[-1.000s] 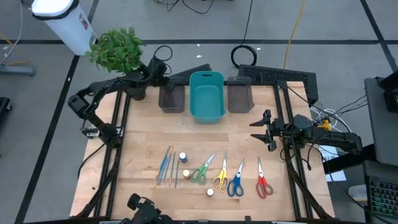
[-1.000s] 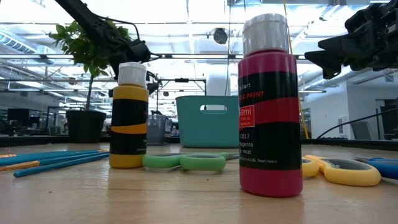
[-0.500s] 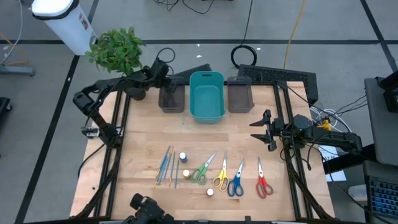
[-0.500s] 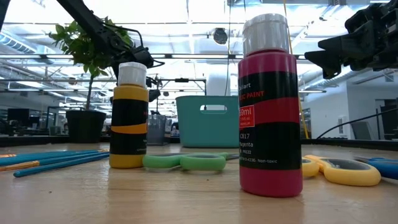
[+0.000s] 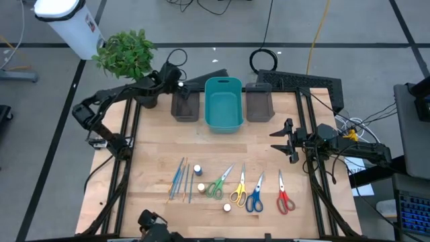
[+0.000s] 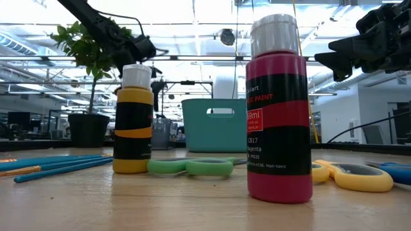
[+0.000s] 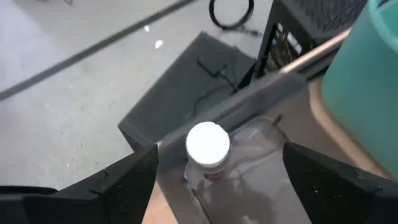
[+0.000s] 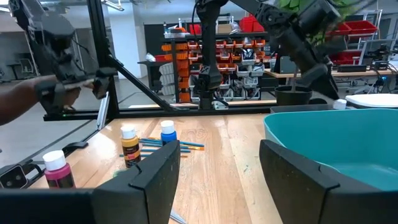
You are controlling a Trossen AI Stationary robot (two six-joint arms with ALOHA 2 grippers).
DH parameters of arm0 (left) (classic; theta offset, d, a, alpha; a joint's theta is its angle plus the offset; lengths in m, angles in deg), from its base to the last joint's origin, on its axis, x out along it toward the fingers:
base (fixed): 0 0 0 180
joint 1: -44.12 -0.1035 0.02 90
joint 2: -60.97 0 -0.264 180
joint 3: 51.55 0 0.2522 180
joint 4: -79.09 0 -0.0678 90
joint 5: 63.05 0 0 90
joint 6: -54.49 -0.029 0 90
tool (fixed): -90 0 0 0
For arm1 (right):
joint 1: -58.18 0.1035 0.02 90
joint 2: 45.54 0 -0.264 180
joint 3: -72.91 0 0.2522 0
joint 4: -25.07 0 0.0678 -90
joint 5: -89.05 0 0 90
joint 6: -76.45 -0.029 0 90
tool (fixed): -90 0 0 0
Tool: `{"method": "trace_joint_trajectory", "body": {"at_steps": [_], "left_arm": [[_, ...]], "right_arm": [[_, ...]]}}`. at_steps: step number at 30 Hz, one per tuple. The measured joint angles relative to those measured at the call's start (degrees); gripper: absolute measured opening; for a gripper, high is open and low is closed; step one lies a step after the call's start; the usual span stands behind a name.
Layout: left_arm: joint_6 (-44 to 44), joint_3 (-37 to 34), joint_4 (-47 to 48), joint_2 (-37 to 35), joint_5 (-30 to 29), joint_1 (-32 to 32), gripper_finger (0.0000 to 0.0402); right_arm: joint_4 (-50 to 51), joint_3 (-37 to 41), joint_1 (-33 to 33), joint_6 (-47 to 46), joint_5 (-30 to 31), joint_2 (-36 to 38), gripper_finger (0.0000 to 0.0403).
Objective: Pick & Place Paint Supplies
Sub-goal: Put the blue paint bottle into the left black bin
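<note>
Hovering my left gripper (image 7: 214,171) above the left dark grey bin (image 5: 185,105), fingers spread wide and holding nothing, since a white-capped bottle (image 7: 208,149) now stands inside it. My right gripper (image 5: 282,140) waits open and empty over the table's right side.

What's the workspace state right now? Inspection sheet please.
Surface: light wooden table.
Job's things: thin brushes, three small paint bottles, four scissors with green, yellow, blue and red handles, all near the front; white-capped bottle inside left dark grey bin.
Clutter: potted green plant, far-left corner.
Grippers: left gripper open above that bin; right gripper open, right side.
Cables: black coil on the floor.
Surroundings: teal plastic bin mid-back.
</note>
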Motion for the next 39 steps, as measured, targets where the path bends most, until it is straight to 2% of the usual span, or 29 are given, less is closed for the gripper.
{"method": "trace_joint_trajectory", "body": {"at_steps": [7, 13, 17, 19, 25, 30, 33, 39], "left_arm": [[2.12, 0.0, 0.94, -7.88, 0.03, 2.1, 0.0354], [5.2, 0.0, 1.63, -14.89, 8.14, 8.36, 0.0346], [5.88, 0.0, 1.79, -19.24, 14.9, 15.29, 0.0348], [4.24, 0.0, 1.95, -21.01, 16.07, 19.9, 0.0348], [-0.66, -0.87, 4.65, -24.22, 14.62, 34.74, 0.0349], [1.0, -8.68, -4.02, -27.98, 13.82, 46.29, 0.0349], [3.53, -13.66, -7.59, -31.56, 10.06, 51.21, 0.0349], [7.83, -21.95, -8.1, -34.7, 9.07, 57.37, 0.0349]], "right_arm": [[0.0, 0.02, 0.01, 0.0, 0.0, 0.0, 0.0212], [0.01, 0.0, 0.01, 0.0, 0.0, 0.0, 0.0212], [0.01, 0.01, 0.01, 0.0, 0.0, 0.0, 0.0212], [0.0, 0.02, 0.0, 0.0, 0.0, -0.02, 0.0212], [0.0, 0.02, 0.02, 0.0, 0.0, 0.0, 0.0212], [0.0, 0.02, 0.0, 0.0, 0.0, -0.01, 0.0212], [0.0, 0.02, 0.02, 0.0, 0.0, -0.01, 0.0212], [0.0, 0.0, 0.0, 0.0, 0.0, -0.02, 0.0212]]}}
